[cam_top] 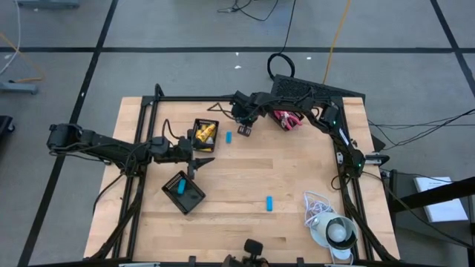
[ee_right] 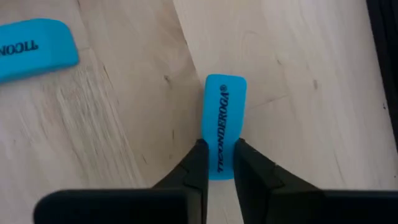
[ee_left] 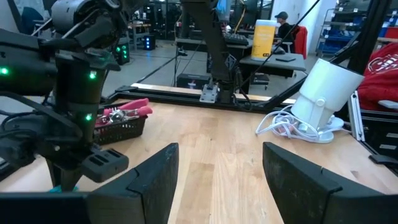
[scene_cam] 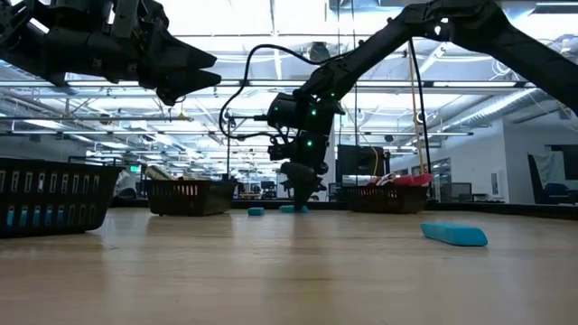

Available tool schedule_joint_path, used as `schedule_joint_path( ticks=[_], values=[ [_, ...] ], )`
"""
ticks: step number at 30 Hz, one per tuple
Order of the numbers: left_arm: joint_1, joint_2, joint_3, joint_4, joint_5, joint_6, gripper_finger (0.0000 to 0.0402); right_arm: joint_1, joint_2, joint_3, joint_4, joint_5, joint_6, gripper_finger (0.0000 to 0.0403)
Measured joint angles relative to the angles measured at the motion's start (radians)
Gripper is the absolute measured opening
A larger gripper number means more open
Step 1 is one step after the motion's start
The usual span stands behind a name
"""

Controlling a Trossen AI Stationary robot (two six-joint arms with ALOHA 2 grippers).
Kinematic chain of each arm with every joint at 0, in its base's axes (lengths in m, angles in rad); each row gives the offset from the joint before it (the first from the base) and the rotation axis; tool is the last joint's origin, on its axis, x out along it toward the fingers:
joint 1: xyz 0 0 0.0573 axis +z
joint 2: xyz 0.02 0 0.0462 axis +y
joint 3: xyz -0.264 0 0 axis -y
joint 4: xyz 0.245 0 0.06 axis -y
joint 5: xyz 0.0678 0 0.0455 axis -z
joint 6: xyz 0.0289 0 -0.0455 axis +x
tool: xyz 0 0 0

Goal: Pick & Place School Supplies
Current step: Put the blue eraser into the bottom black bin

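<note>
My right gripper (cam_top: pixel 243 129) is down at the table near its far edge, its fingers shut on one end of a light-blue eraser (ee_right: pixel 224 118) that lies flat on the wood. A second blue eraser (ee_right: pixel 34 48) lies close beside it, and a third (cam_top: pixel 269 202) lies toward the near edge. My left gripper (ee_left: pixel 217 180) hangs open in the air (scene_cam: pixel 185 86) between two black trays, touching nothing. One tray (cam_top: pixel 205 135) holds yellow pieces, another (cam_top: pixel 183 191) holds a blue eraser, and a third (cam_top: pixel 288 119) holds red-handled pliers. My right gripper pinches the blue eraser's near end (ee_right: pixel 219 163) between its two fingers. The fingers (ee_right: pixel 198 163) come from above, pointing down, and lie along the eraser's length. The eraser rests flat on the table, its printed face up.
A white cord with a round grey-white object (cam_top: pixel 330 226) sits at the near right corner. A black frame (cam_top: pixel 159 100) runs along the table's far and side edges. Bare wood (cam_top: pixel 245 174) lies in the middle, between the trays and the third eraser.
</note>
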Motion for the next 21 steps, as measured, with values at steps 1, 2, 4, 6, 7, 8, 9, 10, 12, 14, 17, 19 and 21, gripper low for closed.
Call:
schedule_joint_path(
  ticks=[1,2,4,6,7,8,9,10,12,14,17,19,21],
  values=[
    [0.000,-0.001,0.000,-0.004,-0.001,0.000,0.0232,0.000,0.000,0.000,0.000,-0.001,0.000,0.0039],
    [0.000,-0.004,0.000,-0.011,-0.002,0.000,0.0232,0.000,0.000,0.000,0.002,-0.001,-0.001,0.0039],
    [0.000,-0.013,0.000,-0.027,-0.003,0.002,0.0232,0.000,-0.001,-0.001,0.006,-0.007,-0.011,0.0039],
    [0.000,-0.016,0.000,-0.040,-0.003,0.004,0.0232,0.000,-0.017,-0.003,0.002,-0.012,-0.024,0.0038],
    [0.000,-0.016,0.000,-0.043,-0.003,0.004,0.0232,0.000,-0.026,-0.004,0.002,-0.010,-0.031,0.0038],
    [0.000,-0.016,0.000,-0.043,-0.003,0.005,0.0232,0.000,-0.036,-0.004,-0.001,-0.009,-0.038,0.0038],
    [0.000,-0.016,0.000,-0.042,-0.003,0.006,0.0232,-0.001,-0.048,-0.005,0.008,-0.011,-0.041,0.0037],
    [0.000,-0.016,0.000,-0.042,-0.003,0.008,0.0232,-0.002,-0.064,-0.005,0.018,-0.011,-0.041,0.0037],
    [0.001,-0.016,0.000,-0.044,-0.003,0.014,0.0232,-0.001,-0.098,-0.004,0.023,-0.016,-0.044,0.0034],
    [0.001,-0.016,0.000,-0.050,-0.003,0.017,0.0232,0.003,-0.126,-0.003,0.032,-0.062,-0.041,0.0028],
    [0.001,-0.017,0.000,-0.064,-0.003,0.027,0.0232,0.026,-0.154,-0.002,0.044,-0.117,-0.028,0.0002],
    [0.001,-0.031,0.000,-0.097,-0.003,0.034,0.0232,0.057,-0.167,-0.002,0.062,-0.130,-0.029,0.0005],
    [0.000,-0.052,0.000,-0.141,-0.008,0.036,0.0232,0.097,-0.177,-0.002,0.064,-0.146,-0.025,0.0005]
  ],
)
